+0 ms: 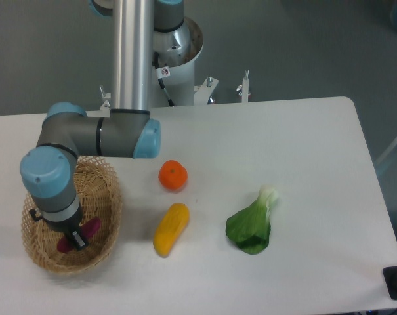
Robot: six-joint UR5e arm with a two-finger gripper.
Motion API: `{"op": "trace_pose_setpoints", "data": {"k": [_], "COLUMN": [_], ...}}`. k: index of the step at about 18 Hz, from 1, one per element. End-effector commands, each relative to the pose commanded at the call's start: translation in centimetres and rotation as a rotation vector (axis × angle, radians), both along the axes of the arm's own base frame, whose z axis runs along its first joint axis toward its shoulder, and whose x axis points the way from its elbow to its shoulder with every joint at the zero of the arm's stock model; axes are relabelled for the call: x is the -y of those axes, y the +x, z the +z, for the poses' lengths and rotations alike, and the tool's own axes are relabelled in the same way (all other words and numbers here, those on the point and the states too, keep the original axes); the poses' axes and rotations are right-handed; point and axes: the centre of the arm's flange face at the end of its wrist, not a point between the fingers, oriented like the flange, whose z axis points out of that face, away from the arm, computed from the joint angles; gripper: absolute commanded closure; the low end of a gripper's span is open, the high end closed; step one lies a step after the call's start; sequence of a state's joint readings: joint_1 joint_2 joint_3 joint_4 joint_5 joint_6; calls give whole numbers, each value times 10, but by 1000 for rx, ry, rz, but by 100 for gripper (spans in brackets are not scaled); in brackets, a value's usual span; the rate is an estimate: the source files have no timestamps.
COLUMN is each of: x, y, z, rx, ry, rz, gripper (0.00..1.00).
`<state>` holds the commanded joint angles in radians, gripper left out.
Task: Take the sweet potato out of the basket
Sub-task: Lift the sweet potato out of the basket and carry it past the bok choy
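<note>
Gripper (75,239) down inside basket (106,197), fingers straddling sweet potato (80,233) for the grasp; whether they've closed on it, can't tell.

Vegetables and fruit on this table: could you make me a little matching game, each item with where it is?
Things:
1. sweet potato
2. orange fruit
3. yellow vegetable
4. leafy green

Places:
A. furthest right on the table
B. inside the basket, at the gripper
C. on the table, just in front of the orange fruit
D. on the table, near the arm's elbow

Pairs: 1-B, 2-D, 3-C, 4-A
</note>
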<state>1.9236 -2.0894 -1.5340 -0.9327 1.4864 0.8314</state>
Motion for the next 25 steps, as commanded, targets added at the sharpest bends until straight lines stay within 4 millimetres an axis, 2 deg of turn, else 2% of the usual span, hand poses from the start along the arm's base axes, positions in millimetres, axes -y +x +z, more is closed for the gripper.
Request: {"op": "trace_pose_setpoints", "data": {"k": [3,6,10,17,20,25], "x": [6,16,30,70,98,157], "y": [-11,-39,-88,-197,-247,-326], "z": [25,48,55,59,60,55], "rx": [-18,-32,-41,-47,-64,-78], "ry": [34,65,73,70,51,10], "rz": [19,62,130,280,281,244], "gripper": [75,75,75,75,75,76]}}
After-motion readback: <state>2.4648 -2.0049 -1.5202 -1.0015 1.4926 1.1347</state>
